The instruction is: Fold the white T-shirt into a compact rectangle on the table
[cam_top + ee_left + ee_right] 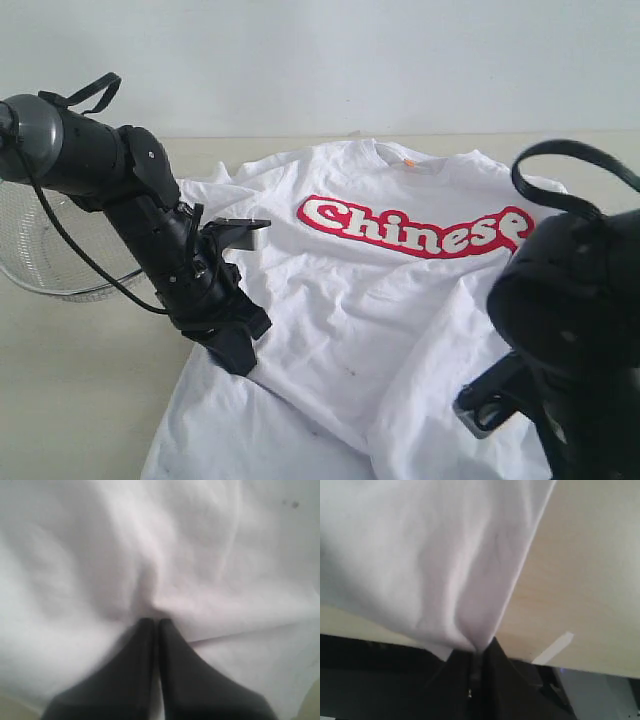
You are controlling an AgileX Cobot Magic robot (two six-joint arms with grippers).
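Two grippers have the T-shirt (400, 300) pinched at once. It lies chest-up on the table (80, 370), with the red lettering (415, 225) readable and the collar at the far end. The left gripper (155, 622) is fully closed, and creases in the cloth run into its tips, so it looks to have a fold of the shirt's left side, below the sleeve. The right gripper (479, 650) is also closed. It has nipped the shirt's right edge near the hem, and the cloth rises off the tabletop from that pinch, close to the table's near edge. The shirt's long axis runs from the hem, nearest the camera, to the collar. Both pinch points sit in the hem half, one on each side of that axis, and the lettering and collar lie beyond the fingers. The left grip appears further up the body than the right, so any fold carried toward the collar would likely need the right arm to travel more. A wire basket (50, 250) stands behind the left arm, off the shirt.
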